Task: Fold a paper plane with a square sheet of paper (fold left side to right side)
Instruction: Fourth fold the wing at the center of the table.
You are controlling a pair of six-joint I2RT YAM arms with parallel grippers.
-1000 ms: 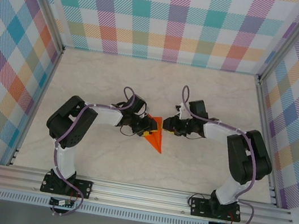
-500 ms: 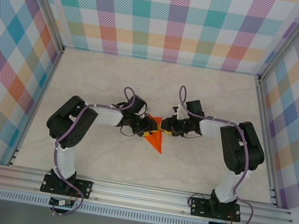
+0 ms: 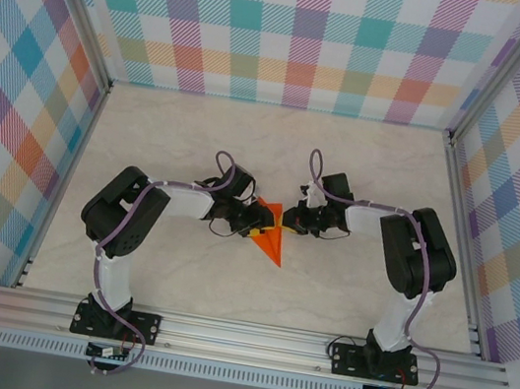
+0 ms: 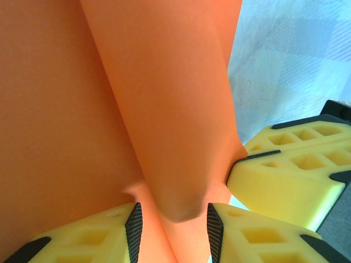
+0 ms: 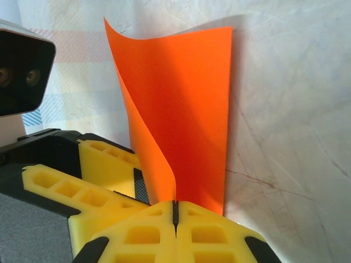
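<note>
Marbled pale table (image 3: 158,267) walled by pastel plaid panels (image 3: 307,33) carries the square sheet of paper (image 3: 271,241) mid-table, folded to a raised point, the left gripper (image 3: 263,222) part-spread around its curled fold, the right gripper (image 3: 287,225) pinched tight on its edge, arms hiding both contact spots from above.

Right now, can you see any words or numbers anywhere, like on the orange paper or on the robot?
None can be read.
The square sheet of paper is plain orange, with no writing on the side that shows.
The yellow fingers of the right gripper carry no label.
The checked walls bear a pattern, no words.
</note>
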